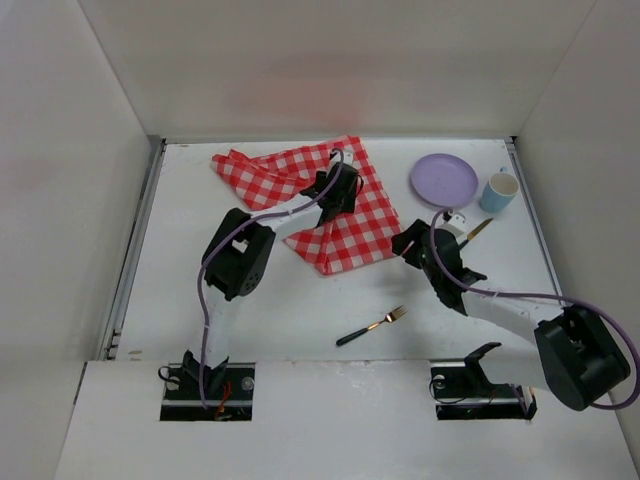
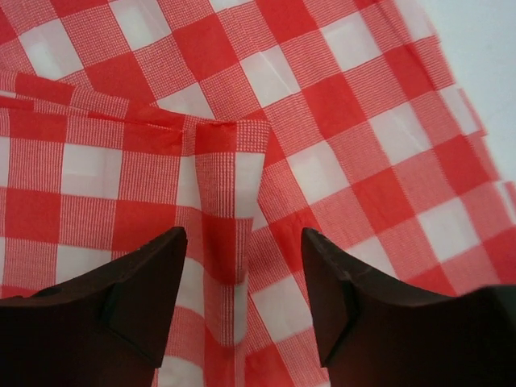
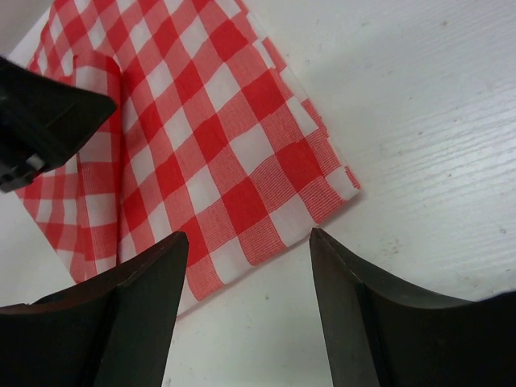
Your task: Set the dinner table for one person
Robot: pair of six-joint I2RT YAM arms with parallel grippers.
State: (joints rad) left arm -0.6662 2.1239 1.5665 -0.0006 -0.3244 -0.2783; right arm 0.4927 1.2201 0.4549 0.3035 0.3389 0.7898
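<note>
The white dinner table carries a crumpled red-and-white checked cloth at the back middle. My left gripper hovers over the cloth, open and empty. In the left wrist view its jaws straddle a raised fold of the cloth. My right gripper is open and empty just right of the cloth's near corner. In the right wrist view its jaws stand over the cloth's edge.
A purple plate and a blue cup stand at the back right. A gold utensil with a dark handle lies by the right arm. A gold fork with a black handle lies near the front. White walls surround the table.
</note>
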